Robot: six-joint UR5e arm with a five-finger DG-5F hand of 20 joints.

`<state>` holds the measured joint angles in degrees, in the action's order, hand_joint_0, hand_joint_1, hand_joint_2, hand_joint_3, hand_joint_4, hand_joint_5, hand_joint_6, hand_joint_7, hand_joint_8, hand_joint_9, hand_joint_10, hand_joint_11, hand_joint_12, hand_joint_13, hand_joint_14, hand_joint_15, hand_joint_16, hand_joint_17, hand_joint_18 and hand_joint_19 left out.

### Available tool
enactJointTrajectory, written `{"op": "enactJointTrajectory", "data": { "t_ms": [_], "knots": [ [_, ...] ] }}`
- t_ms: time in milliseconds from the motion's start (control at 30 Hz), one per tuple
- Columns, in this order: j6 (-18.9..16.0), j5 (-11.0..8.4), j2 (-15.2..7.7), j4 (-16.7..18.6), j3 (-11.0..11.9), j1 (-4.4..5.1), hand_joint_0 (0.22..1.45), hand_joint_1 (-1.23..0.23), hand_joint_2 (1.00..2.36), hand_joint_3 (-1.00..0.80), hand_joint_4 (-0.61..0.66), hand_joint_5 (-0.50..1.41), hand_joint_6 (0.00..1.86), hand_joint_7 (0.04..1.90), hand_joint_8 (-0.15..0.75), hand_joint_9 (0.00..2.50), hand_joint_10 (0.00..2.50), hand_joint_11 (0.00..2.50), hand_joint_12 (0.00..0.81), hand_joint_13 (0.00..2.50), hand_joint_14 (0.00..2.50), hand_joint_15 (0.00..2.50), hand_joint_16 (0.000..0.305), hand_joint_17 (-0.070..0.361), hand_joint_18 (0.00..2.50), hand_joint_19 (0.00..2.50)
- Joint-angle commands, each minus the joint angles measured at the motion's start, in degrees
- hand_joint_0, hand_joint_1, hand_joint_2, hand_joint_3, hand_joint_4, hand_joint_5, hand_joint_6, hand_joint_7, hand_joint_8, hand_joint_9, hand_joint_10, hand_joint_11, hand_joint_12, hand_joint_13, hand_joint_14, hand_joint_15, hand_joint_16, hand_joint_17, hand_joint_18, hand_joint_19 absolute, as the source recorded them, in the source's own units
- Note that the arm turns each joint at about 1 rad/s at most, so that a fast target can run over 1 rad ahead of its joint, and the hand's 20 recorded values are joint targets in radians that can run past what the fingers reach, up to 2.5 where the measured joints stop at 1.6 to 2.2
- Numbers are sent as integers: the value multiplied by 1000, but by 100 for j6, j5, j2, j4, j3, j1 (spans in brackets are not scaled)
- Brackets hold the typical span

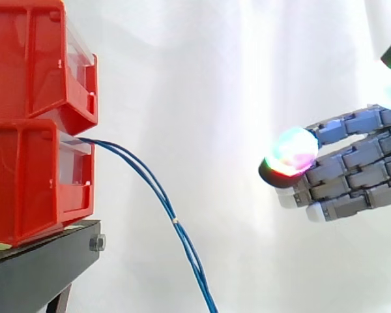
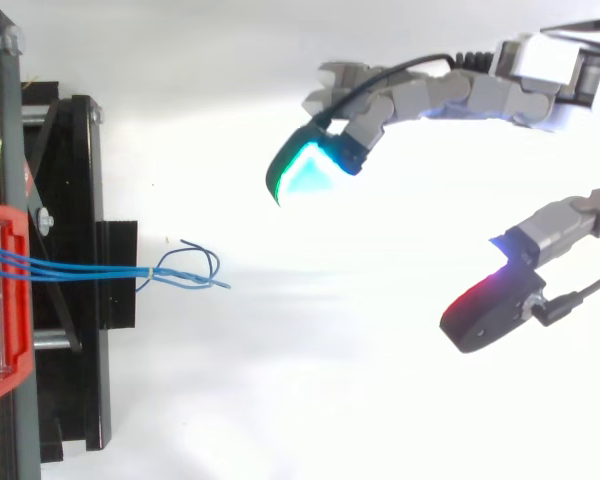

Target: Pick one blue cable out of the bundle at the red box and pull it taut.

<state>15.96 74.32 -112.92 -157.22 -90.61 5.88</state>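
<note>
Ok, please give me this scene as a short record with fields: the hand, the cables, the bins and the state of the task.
hand: hand open, holding nothing, to the right of the cables and apart from them
cables: blue cables leave the lower red bin and hang slack, bound by a small white tie
bins: upper red bin stacked on the lower one, on the black stand
background: white curtain
task state: no cable picked yet

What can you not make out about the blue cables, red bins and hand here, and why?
- How far the blue cables hang: side view, bottom edge cuts them off.
- Where they are fixed: side view, hidden inside the lower red bin.
- How many cables: top view, strands too thin, overlapping.
- The palm of the hand: side view, right edge cuts it off.
</note>
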Motion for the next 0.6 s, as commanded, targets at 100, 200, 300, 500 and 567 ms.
{"op": "enactJointTrajectory", "data": {
  "t_ms": [100,200,300,500,567],
  "knots": [
    [30,-164,-98,200,0,1,449,-721,1000,-500,277,-213,501,675,277,187,1,0,358,0,0,40,57,129,0,56],
    [-40,-181,-424,587,0,-43,443,-723,1000,-500,279,-213,501,679,279,188,0,0,360,0,0,36,58,130,0,54],
    [-84,-199,-652,1105,0,-51,442,-725,1000,-500,279,-212,501,675,279,189,0,0,361,0,0,36,58,131,0,62],
    [-31,-463,-863,1501,0,-60,444,-732,1000,-500,282,-211,501,676,279,189,1,0,360,0,0,36,58,131,0,58],
    [21,-603,-863,1483,0,-60,447,-731,1000,-500,282,-211,501,679,278,188,1,0,359,0,1,39,58,131,0,59]
  ]
}}
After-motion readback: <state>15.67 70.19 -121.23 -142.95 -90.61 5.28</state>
